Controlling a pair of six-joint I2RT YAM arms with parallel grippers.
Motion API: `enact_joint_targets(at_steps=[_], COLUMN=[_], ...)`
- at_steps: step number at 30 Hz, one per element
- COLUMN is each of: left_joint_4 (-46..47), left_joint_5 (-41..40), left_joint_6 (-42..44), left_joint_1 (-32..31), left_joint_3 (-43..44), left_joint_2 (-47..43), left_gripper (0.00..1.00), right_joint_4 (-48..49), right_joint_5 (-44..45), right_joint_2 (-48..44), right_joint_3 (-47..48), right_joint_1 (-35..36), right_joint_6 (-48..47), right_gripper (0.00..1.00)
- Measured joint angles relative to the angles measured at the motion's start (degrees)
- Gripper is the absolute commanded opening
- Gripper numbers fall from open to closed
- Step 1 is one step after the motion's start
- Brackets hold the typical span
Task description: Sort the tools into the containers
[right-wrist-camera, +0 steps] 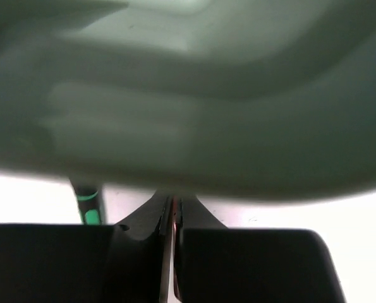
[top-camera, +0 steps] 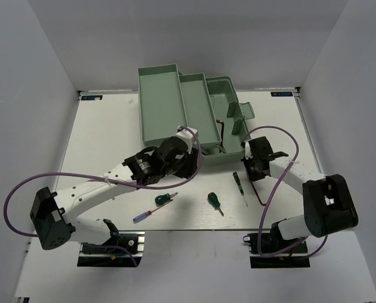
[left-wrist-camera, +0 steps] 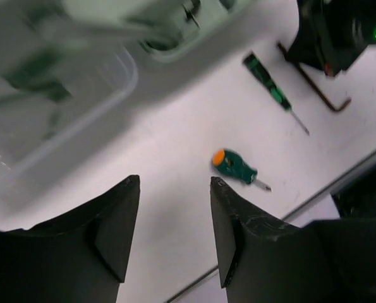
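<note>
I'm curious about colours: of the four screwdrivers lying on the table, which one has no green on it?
The slim screwdriver with the blue and red handle, lying farthest left of the four. The other three all show green.

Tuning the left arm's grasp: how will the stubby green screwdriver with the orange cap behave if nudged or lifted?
The stubby screwdriver looks rigid and probably light. Lying on its side on the smooth table, its rounded handle may roll if nudged. Its handle dwarfs the short tip, so gripped there it would likely stay steady.
</note>
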Motion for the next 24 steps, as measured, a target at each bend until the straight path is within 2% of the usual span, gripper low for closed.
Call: enact_joint_targets(at_steps=[4,8,11,17,18,19,21,24], left_joint_4=[-0.8,-1.0,-0.6,1.1,0.9,0.6,-0.8,-3.5], left_joint_5=[3.4,7.2,10.5,14.6,14.8,15.0,14.9,14.0], left_joint_6=[-0.2,-0.1,-0.4,-3.7,-4.4,-5.1,-6.7,-9.0], left_joint_1=[-2.6,-4.0,-4.5,-4.7,-4.7,-4.7,-4.7,-5.0], left_joint_3=[-2.7,-3.8,-4.2,-5.2,-4.7,-4.0,-1.2,5.4], left_joint_2=[0.3,1.0,3.4,9.4,10.5,11.9,15.1,20.7], left_gripper=[0.60,0.66,0.69,0.74,0.74,0.78,0.78,0.78], right_joint_4=[-3.0,-10.3,-15.7,-17.7,-17.5,-17.2,-16.1,-13.4], right_joint_5=[-5.4,-13.2,-19.6,-24.9,-24.9,-24.9,-24.4,-23.4], right_joint_2=[-1.4,-7.7,-11.0,-15.1,-15.0,-14.6,-11.6,-2.1], right_joint_3=[0.2,2.1,9.1,22.7,24.0,25.0,27.2,33.4], right_joint_1=[-1.1,-2.0,-3.2,-4.2,-4.2,-4.2,-4.2,-4.2], right_joint_6=[-0.9,-3.1,-4.8,-6.2,-6.2,-6.1,-5.7,-4.2], right_gripper=[0.00,0.00,0.00,0.00,0.00,0.00,0.00,0.00])
